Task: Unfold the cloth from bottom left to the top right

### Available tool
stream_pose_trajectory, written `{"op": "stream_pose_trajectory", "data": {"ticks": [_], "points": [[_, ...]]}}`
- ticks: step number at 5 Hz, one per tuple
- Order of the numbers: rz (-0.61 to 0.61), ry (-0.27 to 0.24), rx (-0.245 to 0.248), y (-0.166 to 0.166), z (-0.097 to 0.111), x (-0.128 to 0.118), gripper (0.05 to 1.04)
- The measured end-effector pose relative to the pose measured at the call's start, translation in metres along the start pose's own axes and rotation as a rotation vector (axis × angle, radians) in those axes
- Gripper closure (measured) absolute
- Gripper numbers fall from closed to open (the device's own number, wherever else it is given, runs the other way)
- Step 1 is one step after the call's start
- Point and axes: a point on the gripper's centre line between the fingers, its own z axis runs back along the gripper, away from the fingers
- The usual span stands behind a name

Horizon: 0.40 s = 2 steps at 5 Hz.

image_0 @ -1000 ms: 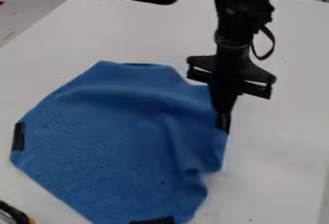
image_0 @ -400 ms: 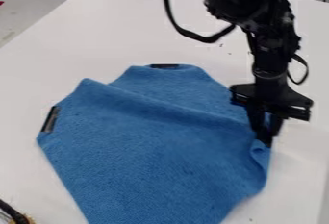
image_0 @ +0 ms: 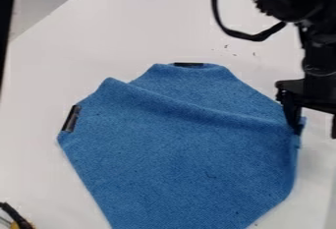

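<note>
though agape, hand [image_0: 316, 130] farther right with cloth [image_0: 177, 149]

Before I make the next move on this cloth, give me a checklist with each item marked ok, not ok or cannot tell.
1. Gripper open: ok, its fingers stand apart.
2. Cloth free of the gripper: cannot tell, one finger overlaps its right edge.
3. Cloth spread flat: not ok, a raised fold slants across it from upper left to right.
4. Whole cloth in view: not ok, its lower end runs past the bottom edge.
5. Black-and-yellow object at lower left apart from the cloth: ok, bare table lies between.
</note>
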Motion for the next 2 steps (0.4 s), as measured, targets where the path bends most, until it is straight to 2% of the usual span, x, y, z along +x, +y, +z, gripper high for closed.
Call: {"op": "stream_pose_trajectory", "data": {"ticks": [1,2], "points": [[-0.007,0.030,0.101,-0.007,0.014,-0.007,0.080],[0.008,0.022,0.179,-0.025,0.041,-0.010,0.083]]}}
